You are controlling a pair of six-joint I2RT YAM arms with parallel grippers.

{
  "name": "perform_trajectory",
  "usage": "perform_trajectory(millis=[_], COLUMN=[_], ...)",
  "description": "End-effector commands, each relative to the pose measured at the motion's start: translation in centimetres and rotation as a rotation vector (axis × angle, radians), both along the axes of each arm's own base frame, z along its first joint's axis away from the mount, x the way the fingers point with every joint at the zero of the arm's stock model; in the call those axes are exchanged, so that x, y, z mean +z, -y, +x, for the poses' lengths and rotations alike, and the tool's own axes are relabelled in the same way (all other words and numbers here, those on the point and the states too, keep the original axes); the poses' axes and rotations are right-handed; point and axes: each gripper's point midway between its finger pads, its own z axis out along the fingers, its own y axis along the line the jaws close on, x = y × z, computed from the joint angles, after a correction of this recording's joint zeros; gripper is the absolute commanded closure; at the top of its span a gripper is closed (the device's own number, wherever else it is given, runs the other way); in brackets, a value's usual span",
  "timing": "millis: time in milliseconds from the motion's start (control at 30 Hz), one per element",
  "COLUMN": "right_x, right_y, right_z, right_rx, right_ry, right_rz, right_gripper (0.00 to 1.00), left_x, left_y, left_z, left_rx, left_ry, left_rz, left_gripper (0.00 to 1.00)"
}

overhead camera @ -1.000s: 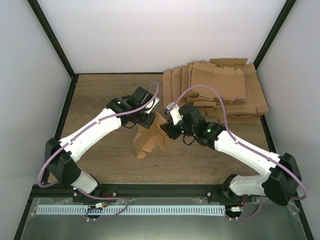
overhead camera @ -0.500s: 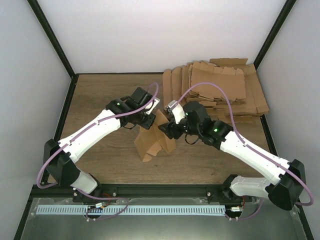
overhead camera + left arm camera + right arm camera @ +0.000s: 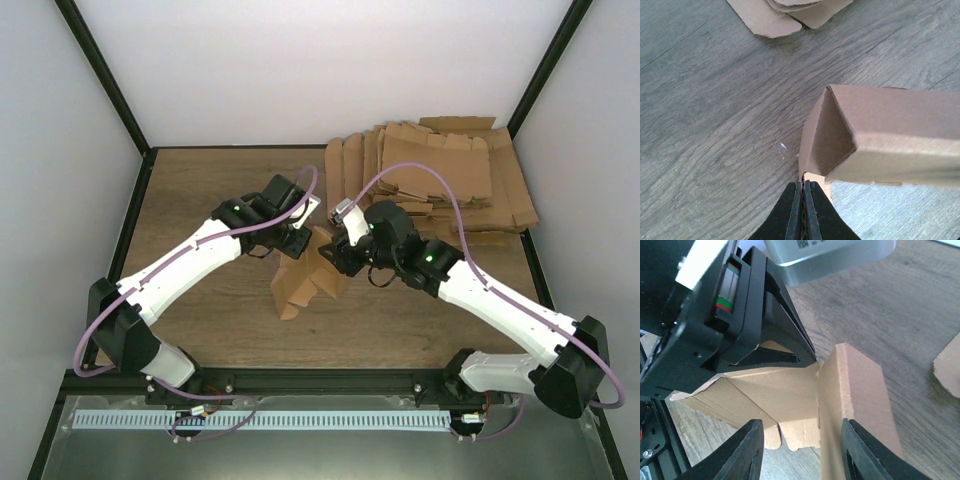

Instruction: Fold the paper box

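Note:
The paper box (image 3: pixel 300 280) is a partly folded brown cardboard piece held above mid-table between both arms. My left gripper (image 3: pixel 300 243) is shut on the edge of one of its flaps; in the left wrist view the black fingertips (image 3: pixel 794 210) pinch the thin cardboard edge, with the box's open folded end (image 3: pixel 880 135) just beyond. My right gripper (image 3: pixel 335 262) is open, its fingers straddling an upright flap (image 3: pixel 852 400) of the box (image 3: pixel 775 390); whether a finger (image 3: pixel 747 450) touches the cardboard I cannot tell.
A pile of flat brown cardboard blanks (image 3: pixel 440 180) lies at the back right of the wooden table (image 3: pixel 200 190). Some blank edges show at the top of the left wrist view (image 3: pixel 790 12). Black frame posts and white walls bound the table.
The right gripper has risen slightly. The box has turned a little and its lower end has moved. The left arm has held still.

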Motion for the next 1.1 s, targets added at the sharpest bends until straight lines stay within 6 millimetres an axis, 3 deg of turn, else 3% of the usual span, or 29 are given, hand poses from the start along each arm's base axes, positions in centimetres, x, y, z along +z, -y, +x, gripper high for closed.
perform_trajectory(millis=[0, 133, 333, 433, 667, 900, 1067], right_x=[-0.4, -2.7, -3.8, -3.6, 0.1, 0.2, -1.1], right_y=[-0.9, -0.9, -0.4, -0.2, -0.7, -0.4, -0.3], right_z=[-0.6, -0.9, -0.4, 0.3, 1.1, 1.9, 1.8], right_rx=[0.039, 0.045, 0.014, -0.005, -0.039, -0.006, 0.023], right_ry=[-0.037, -0.092, -0.097, -0.066, 0.123, 0.274, 0.306], right_rz=[-0.001, -0.033, -0.083, -0.116, -0.14, -0.187, -0.228], right_gripper=[0.57, 0.59, 0.61, 0.65, 0.67, 0.69, 0.69], left_x=[1.5, 1.5, 1.5, 1.6, 1.6, 1.6, 1.6], left_y=[0.2, 0.3, 0.4, 0.6, 0.6, 0.4, 0.4], left_z=[0.1, 0.2, 0.3, 0.3, 0.3, 0.3, 0.3], left_rx=[-0.014, -0.016, -0.018, -0.024, -0.021, -0.018, -0.02], left_ry=[0.048, 0.05, 0.051, 0.051, 0.051, 0.057, 0.059], left_rz=[-0.038, -0.04, -0.042, -0.048, -0.048, -0.041, -0.045], left_gripper=[0.96, 0.96, 0.96, 0.96, 0.96, 0.96, 0.96])
